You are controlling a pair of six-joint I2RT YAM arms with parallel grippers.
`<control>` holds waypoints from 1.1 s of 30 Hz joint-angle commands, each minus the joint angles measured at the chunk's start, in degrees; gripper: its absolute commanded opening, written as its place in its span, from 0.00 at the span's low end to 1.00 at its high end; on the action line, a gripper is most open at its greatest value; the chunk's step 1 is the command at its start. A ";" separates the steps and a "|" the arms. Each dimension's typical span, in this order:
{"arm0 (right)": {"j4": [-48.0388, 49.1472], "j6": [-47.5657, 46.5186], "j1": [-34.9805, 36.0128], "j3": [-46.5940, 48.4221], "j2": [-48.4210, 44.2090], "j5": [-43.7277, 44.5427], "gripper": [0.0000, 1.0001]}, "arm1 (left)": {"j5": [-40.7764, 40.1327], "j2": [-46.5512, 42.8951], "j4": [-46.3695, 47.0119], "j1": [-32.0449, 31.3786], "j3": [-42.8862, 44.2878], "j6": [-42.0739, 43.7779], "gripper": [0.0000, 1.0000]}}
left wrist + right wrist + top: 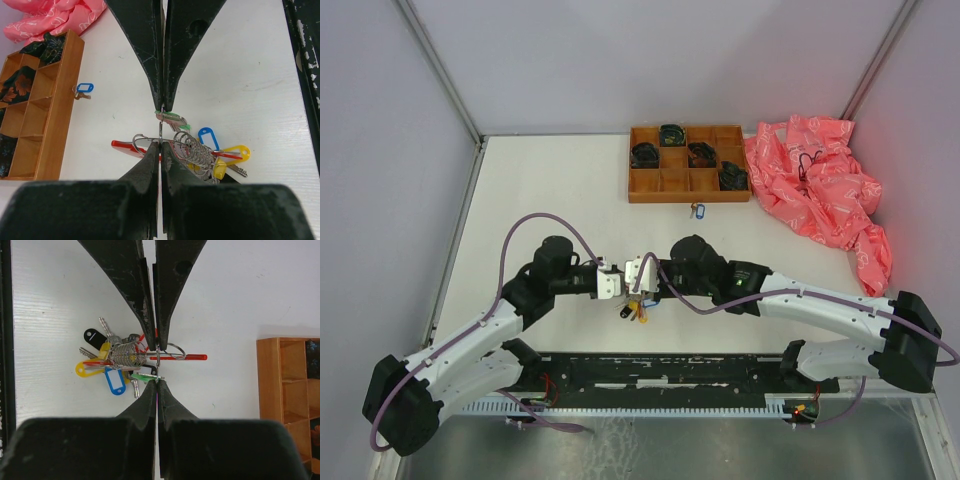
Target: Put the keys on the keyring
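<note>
Left wrist view: my left gripper [161,127] is closed on the thin wire of the keyring [141,135], and my right gripper [156,365] is clamped on the same wire from the opposite side. Judged purpose: two pinches steady the ring for the green-tagged key [172,120] sitting at the pinch. The tagged bunch [215,152] sits just beside it. Farther off, one blue-tagged key [85,88] lies on the bench [240,75] just beside the wooden tray [55,115], not yet threaded.

A robotics lab cell was indicated: a white worktop [540,190] was enclosed by plain grey panels [620,60], and cabled robot arms [470,340] were bolted along the frame's bottom edge.
</note>
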 commanded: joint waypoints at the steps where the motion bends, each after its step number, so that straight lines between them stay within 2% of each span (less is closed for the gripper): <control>1: 2.96 1.10 1.40 1.70 3.62 2.93 0.01 | 4.07 0.23 5.65 -1.65 1.99 -0.97 0.03; 33: 8.70 1.57 1.48 0.31 3.29 -3.06 0.01 | 6.88 -0.65 10.14 -1.65 0.77 -3.95 0.03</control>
